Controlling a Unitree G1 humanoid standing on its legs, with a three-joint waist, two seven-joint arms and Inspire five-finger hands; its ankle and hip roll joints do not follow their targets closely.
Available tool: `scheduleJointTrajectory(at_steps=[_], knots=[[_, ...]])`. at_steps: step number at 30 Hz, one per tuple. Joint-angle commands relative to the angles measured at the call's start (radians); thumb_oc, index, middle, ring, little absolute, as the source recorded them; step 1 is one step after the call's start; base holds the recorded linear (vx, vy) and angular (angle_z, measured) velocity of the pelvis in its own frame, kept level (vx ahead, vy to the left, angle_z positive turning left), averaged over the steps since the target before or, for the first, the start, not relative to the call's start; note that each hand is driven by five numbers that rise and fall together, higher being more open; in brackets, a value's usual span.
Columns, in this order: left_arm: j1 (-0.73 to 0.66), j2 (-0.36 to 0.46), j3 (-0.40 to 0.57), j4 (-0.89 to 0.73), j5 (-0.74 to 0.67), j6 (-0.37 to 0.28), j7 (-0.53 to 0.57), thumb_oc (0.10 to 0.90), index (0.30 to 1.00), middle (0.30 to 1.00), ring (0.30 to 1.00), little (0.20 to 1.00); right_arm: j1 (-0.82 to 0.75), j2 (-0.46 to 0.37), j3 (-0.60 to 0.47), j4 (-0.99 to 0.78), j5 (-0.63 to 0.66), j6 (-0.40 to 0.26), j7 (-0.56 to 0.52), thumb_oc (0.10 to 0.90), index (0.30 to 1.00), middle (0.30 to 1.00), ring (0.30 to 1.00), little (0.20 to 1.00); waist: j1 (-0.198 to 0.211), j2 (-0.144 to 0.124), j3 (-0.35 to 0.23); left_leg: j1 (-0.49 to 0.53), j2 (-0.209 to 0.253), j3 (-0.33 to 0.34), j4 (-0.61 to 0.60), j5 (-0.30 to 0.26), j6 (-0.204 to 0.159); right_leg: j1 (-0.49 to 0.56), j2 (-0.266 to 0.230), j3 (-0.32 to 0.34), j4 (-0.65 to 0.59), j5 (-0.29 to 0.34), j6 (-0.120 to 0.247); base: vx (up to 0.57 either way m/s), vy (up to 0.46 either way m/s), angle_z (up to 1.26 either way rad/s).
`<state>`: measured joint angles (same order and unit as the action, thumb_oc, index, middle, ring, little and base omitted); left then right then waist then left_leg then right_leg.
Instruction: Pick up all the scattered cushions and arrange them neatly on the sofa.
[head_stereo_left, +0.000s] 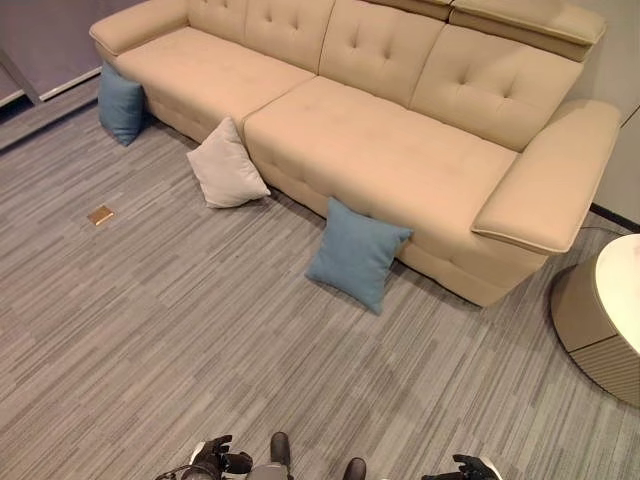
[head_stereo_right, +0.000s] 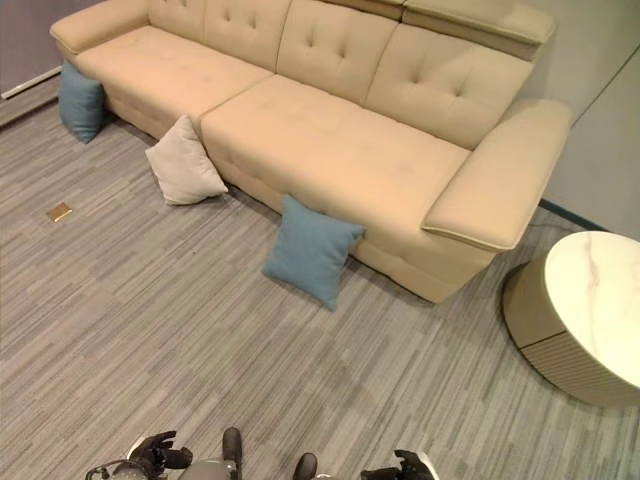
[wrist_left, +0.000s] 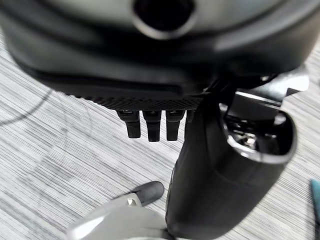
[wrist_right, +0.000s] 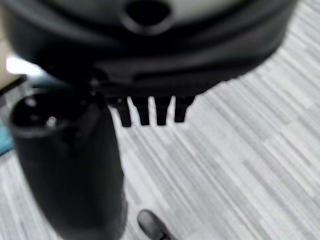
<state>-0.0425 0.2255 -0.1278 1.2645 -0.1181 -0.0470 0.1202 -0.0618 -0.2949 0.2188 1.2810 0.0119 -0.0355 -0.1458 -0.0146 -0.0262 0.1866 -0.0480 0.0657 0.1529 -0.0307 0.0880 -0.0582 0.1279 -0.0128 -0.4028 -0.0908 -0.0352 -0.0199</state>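
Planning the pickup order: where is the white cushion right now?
The white cushion is on the carpet, propped against the sofa front, between the two blue cushions, left of centre in the left eye view.

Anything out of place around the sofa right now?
Yes: three cushions sit on the floor, leaning against the sofa front: a blue cushion nearest, a white cushion, another blue one by the far armrest. A small brass floor plate lies nearby.

Three cushions (head_stereo_left: 356, 254) on floor, leaning against sofa (head_stereo_left: 380, 150)
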Motion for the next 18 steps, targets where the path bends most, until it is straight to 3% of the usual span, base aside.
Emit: scheduleJointTrajectory(at_steps=[1, 3, 6, 7, 10, 11, 12, 14, 18], knots=[[-0.012, 0.006, -0.015, 0.038, -0.007, -0.019, -0.004, 0.8, 0.9, 0.9, 0.9, 0.9, -0.02, 0.001, 0.012, -0.001, -0.011, -0.003, -0.033, 0.8, 0.9, 0.9, 0.9, 0.9, 0.04, -0.05, -0.042, -0.015, -0.048, -0.025, 0.093, -0.14, 0.029, -0.007, -0.076, 0.102, 0.065, -0.056, 0.099, 0.19, 0.251, -0.08], [-0.007, 0.011, -0.011, 0.038, -0.004, -0.021, -0.002, 0.8, 0.9, 0.9, 0.9, 0.9, -0.027, 0.007, 0.021, -0.011, -0.019, -0.001, -0.034, 0.8, 0.9, 0.9, 0.9, 0.9, 0.051, -0.055, -0.049, -0.01, -0.058, -0.024, 0.088, -0.152, 0.043, -0.015, -0.09, 0.12, 0.086, -0.055, 0.111, 0.14, 0.217, -0.01], [-0.007, 0.022, -0.006, 0.03, -0.001, -0.021, -0.004, 0.8, 0.9, 0.9, 0.9, 0.9, -0.041, 0.017, 0.038, -0.027, -0.041, 0.009, -0.028, 0.8, 0.9, 0.9, 0.9, 0.9, 0.068, -0.048, -0.037, 0.012, -0.08, -0.033, 0.076, -0.172, 0.078, -0.087, -0.142, 0.146, 0.246, -0.022, 0.152, 0.08, 0.213, -0.22], [-0.007, 0.022, -0.006, 0.03, -0.001, -0.021, -0.004, 0.8, 0.9, 0.9, 0.9, 0.9, -0.041, 0.017, 0.038, -0.027, -0.041, 0.009, -0.028, 0.8, 0.9, 0.9, 0.9, 0.9, 0.068, -0.048, -0.04, 0.008, -0.08, -0.033, 0.076, -0.17, 0.078, -0.09, -0.141, 0.146, 0.245, -0.02, 0.152, 0.04, 0.137, -0.22], [-0.011, 0.034, -0.004, 0.026, 0.0, -0.02, 0.0, 0.8, 0.9, 0.9, 0.9, 0.9, -0.056, 0.018, 0.051, -0.045, -0.051, 0.013, -0.029, 0.8, 0.9, 0.9, 0.9, 0.9, 0.064, -0.03, -0.017, 0.031, -0.088, -0.05, 0.06, -0.173, 0.104, -0.181, -0.175, 0.172, 0.409, 0.046, 0.17, 0.07, 0.176, -0.11], [-0.01, 0.038, -0.004, 0.028, 0.002, -0.022, 0.002, 0.8, 0.9, 0.9, 0.9, 0.9, -0.056, 0.018, 0.053, -0.052, -0.049, 0.01, -0.027, 0.8, 0.9, 0.9, 0.9, 0.9, 0.056, -0.022, -0.011, 0.05, -0.09, -0.062, 0.048, -0.173, 0.108, -0.209, -0.164, 0.187, 0.442, 0.041, 0.157, 0.2, 0.172, 0.0], [-0.01, 0.041, -0.003, 0.026, 0.004, -0.025, 0.006, 0.8, 0.9, 0.9, 0.9, 0.9, -0.058, 0.015, 0.056, -0.049, -0.049, 0.012, -0.027, 0.8, 0.9, 0.9, 0.9, 0.9, 0.042, -0.014, -0.005, 0.088, -0.098, -0.088, 0.02, -0.173, 0.11, -0.243, -0.122, 0.215, 0.438, 0.011, 0.138, 0.24, 0.133, -0.07], [-0.015, 0.044, -0.003, 0.027, 0.007, -0.024, 0.005, 0.8, 0.9, 0.9, 0.9, 0.9, -0.058, 0.012, 0.056, -0.047, -0.045, 0.013, -0.026, 0.8, 0.9, 0.9, 0.9, 0.9, 0.035, -0.015, -0.008, 0.107, -0.106, -0.098, 0.004, -0.175, 0.107, -0.251, -0.1, 0.212, 0.367, 0.0, 0.133, 0.22, 0.033, 0.03], [-0.021, 0.041, -0.01, 0.034, 0.013, -0.027, 0.004, 0.8, 0.9, 0.9, 0.9, 0.9, -0.047, 0.005, 0.042, -0.052, -0.012, 0.01, -0.023, 0.8, 0.9, 0.9, 0.9, 0.9, -0.009, -0.027, 0.011, 0.172, -0.139, -0.165, -0.004, -0.209, 0.107, -0.324, -0.007, 0.249, 0.229, 0.051, 0.135, 0.26, -0.017, 0.33]])
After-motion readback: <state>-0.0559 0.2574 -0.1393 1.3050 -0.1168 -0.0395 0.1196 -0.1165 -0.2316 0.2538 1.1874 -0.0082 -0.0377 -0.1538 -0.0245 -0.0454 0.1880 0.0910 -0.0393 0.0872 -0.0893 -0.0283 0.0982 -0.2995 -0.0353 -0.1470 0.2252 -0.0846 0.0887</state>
